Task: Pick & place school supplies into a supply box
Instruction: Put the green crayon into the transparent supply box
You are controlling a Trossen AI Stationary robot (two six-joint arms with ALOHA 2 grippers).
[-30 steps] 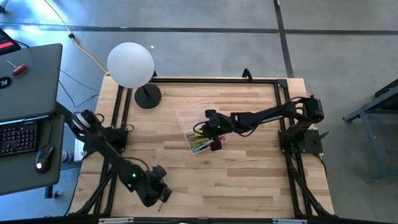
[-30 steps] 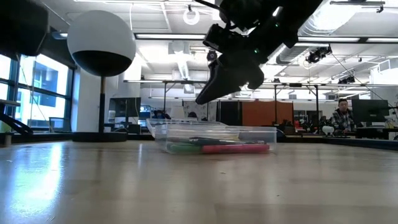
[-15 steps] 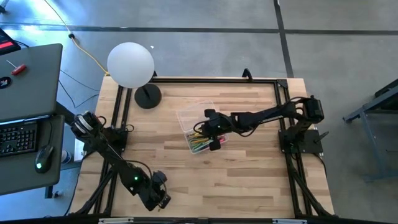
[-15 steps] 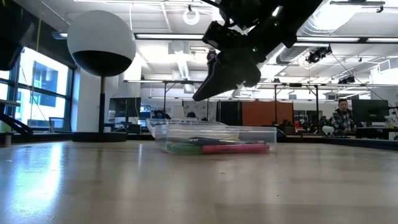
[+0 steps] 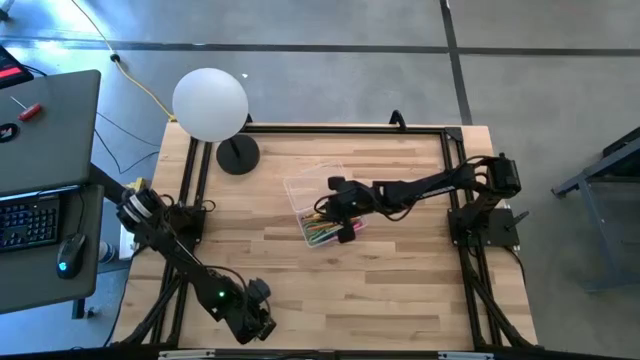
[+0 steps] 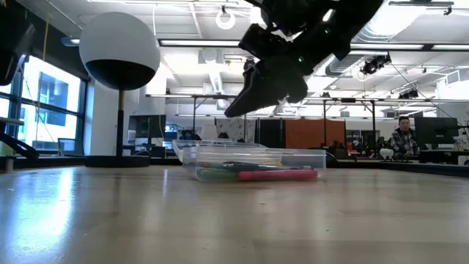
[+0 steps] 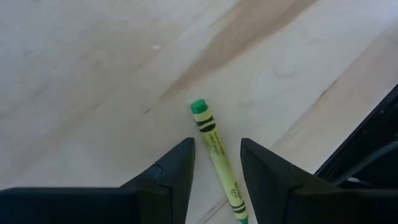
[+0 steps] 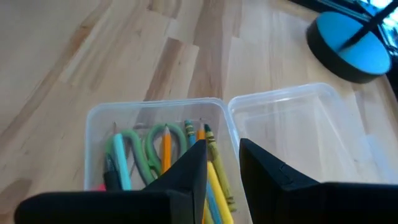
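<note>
Left gripper (image 7: 216,163) apart over green crayon (image 7: 217,159) on wood table (image 7: 93,74); person (image 6: 404,136) sits behind.

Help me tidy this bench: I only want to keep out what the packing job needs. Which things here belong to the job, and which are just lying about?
Belongs to the job:
- green crayon, on the table between the open left gripper's fingers
- supply box, lid open, scissors, pencil and crayons inside
- right gripper, above the box

Just lying about:
- globe lamp
</note>
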